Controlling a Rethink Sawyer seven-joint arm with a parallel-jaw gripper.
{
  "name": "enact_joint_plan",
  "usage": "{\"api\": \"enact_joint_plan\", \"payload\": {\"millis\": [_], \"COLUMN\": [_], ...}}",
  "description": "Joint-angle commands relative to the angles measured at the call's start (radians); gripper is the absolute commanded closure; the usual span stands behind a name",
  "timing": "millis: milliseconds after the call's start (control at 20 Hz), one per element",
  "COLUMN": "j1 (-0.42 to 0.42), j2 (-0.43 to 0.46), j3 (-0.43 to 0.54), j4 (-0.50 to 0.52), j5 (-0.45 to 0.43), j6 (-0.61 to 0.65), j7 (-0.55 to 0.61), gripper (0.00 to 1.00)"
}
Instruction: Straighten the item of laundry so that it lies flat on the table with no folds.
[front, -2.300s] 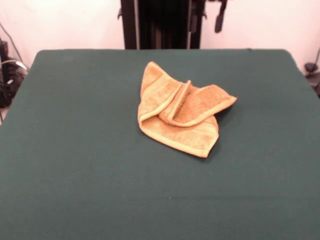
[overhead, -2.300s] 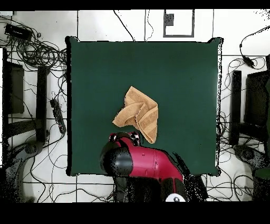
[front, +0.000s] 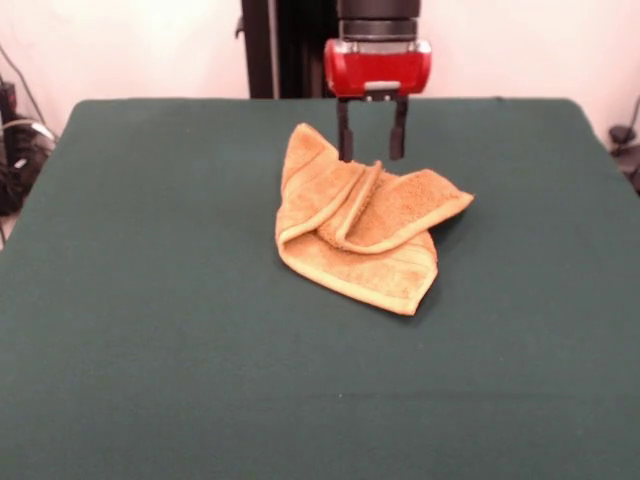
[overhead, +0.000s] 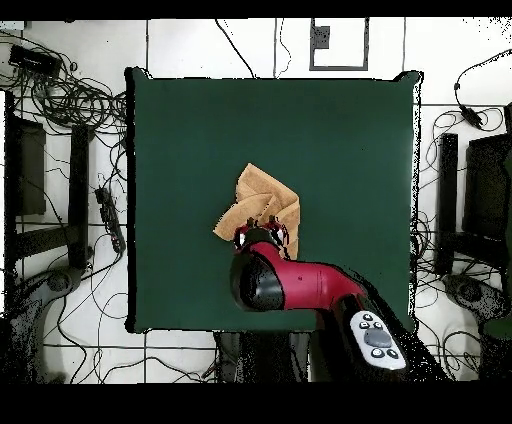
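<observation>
The orange-tan towel (front: 360, 225) lies crumpled near the middle of the dark green table (front: 150, 330), with corners folded over each other and a raised ridge down its middle. My gripper (front: 371, 156) hangs open just above the towel's far edge, its two dark fingers (front: 344, 140) straddling the ridge top. In the overhead view the towel (overhead: 262, 200) shows partly, with the red arm and gripper (overhead: 262, 238) covering its side nearest the robot's base. The white tag is not visible.
The robot's black pedestal (front: 300, 45) stands behind the table's far edge. Cables and dark equipment (overhead: 60, 150) lie on the floor around the table in the overhead view. Green cloth surrounds the towel on all sides.
The arm has swung out from the table's edge and come down over the towel; the gripper now hangs at the towel's far edge. The towel has not moved.
</observation>
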Motion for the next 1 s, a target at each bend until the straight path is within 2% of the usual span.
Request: {"api": "enact_joint_plan", "payload": {"millis": [50,200,400,500,650,1000], "j1": [-0.080,-0.112,-0.092,-0.062,0.024,0.086], "j2": [0.011,0.010,0.029,0.041,0.074,0.133], "j3": [0.266,0.302,0.274,0.234,0.116,0.020], "j4": [0.069,0.082,0.060,0.041,-0.021,-0.092], "j5": [-0.077,-0.101,-0.102,-0.101,-0.087,-0.083], "j6": [-0.017,-0.036,-0.025,-0.015,0.052,0.072], "j7": [0.144,0.153,0.147,0.138,0.108,0.089], "gripper": [0.00,0.00,0.00,0.00,0.00,0.00]}}
